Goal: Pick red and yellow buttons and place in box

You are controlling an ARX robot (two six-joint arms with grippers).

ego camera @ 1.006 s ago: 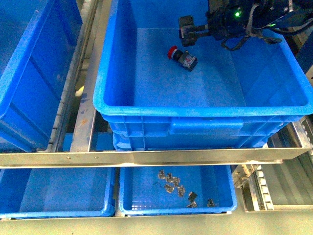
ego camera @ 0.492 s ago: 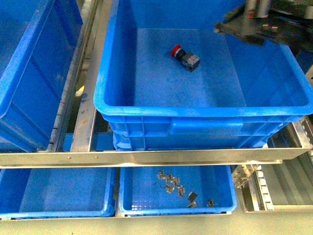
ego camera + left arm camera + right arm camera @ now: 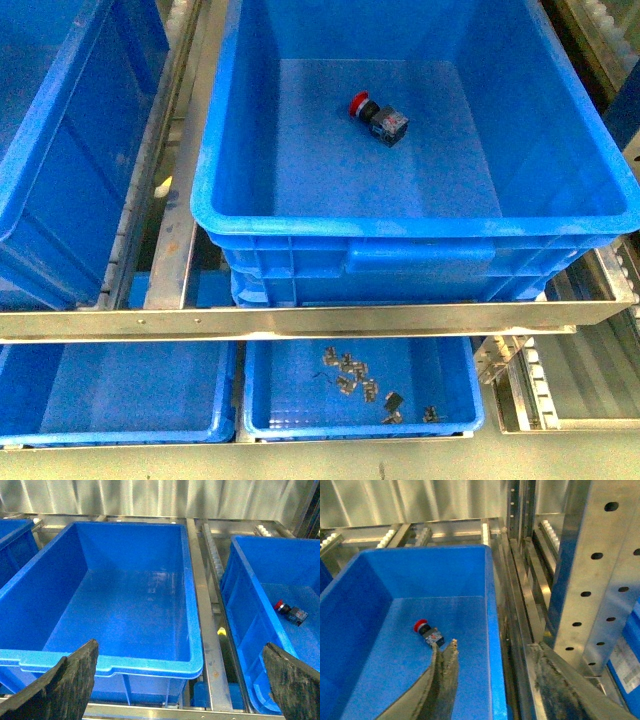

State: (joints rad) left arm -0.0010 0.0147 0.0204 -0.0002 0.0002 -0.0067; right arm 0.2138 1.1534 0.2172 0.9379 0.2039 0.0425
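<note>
Red button (image 3: 375, 116) lies on floor of box (image 3: 400, 225); yellow button partly in view between metal rails; left jaws and right jaws both wide, empty; judged next: locate and grasp yellow one

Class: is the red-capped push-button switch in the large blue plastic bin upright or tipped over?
Tipped over: the red-capped push-button switch lies on its side inside the large blue plastic bin, cap pointing sideways.
</note>
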